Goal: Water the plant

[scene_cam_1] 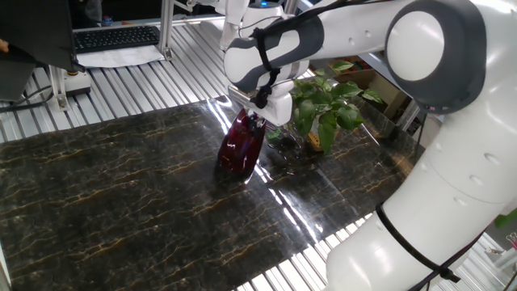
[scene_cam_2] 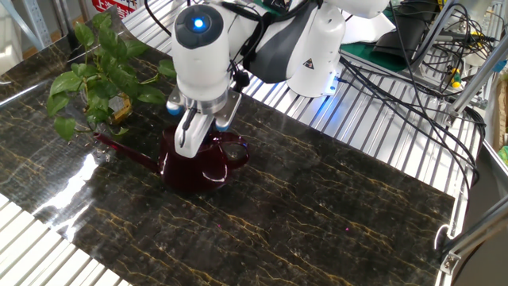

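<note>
The plant [scene_cam_1: 327, 101] [scene_cam_2: 95, 75] has broad green leaves and stands at the far edge of the dark marble table [scene_cam_1: 121, 202]. Beside it, a dark red translucent watering can [scene_cam_1: 240, 145] [scene_cam_2: 198, 163] rests upright on the table. Its long spout [scene_cam_2: 123, 149] points at the base of the plant. My gripper [scene_cam_1: 255, 118] [scene_cam_2: 186, 141] reaches down from above, shut on the top handle of the can. The arm hides the fingertips in one fixed view.
A keyboard [scene_cam_1: 117, 36] lies on the slatted metal bench behind the table. The robot's base [scene_cam_2: 317, 59] and a bundle of cables [scene_cam_2: 413, 56] sit to the side. A cardboard box [scene_cam_1: 392, 55] stands behind the plant.
</note>
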`<state>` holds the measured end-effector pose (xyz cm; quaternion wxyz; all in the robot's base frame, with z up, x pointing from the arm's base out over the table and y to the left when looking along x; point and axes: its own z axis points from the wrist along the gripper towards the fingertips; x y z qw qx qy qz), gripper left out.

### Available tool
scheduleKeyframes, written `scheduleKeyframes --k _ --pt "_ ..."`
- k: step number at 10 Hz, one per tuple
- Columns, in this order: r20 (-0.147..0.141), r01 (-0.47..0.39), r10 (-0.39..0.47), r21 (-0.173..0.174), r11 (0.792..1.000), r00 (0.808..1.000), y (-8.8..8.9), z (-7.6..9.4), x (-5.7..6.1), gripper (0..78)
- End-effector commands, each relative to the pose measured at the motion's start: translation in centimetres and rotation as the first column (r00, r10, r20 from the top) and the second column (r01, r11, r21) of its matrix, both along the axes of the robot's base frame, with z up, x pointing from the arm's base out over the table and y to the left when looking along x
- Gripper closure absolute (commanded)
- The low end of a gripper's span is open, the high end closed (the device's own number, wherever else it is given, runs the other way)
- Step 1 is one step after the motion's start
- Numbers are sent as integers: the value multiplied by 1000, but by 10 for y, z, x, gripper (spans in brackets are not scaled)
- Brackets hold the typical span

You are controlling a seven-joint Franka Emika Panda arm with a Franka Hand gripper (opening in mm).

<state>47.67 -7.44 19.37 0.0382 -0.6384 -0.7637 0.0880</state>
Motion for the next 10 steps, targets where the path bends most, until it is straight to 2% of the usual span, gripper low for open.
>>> scheduleKeyframes --k 1,3,6,7,10 --pt "6 23 -23 -12 1000 1000 -2 7 4 764" --pt "10 35 -35 -45 998 999 -6 4 5 764" --pt "9 18 -18 -47 999 1000 -11 0 6 764" --pt "6 -5 5 -47 999 1000 -20 -5 7 764" --pt "5 -29 29 -35 999 1000 -21 -6 8 764"
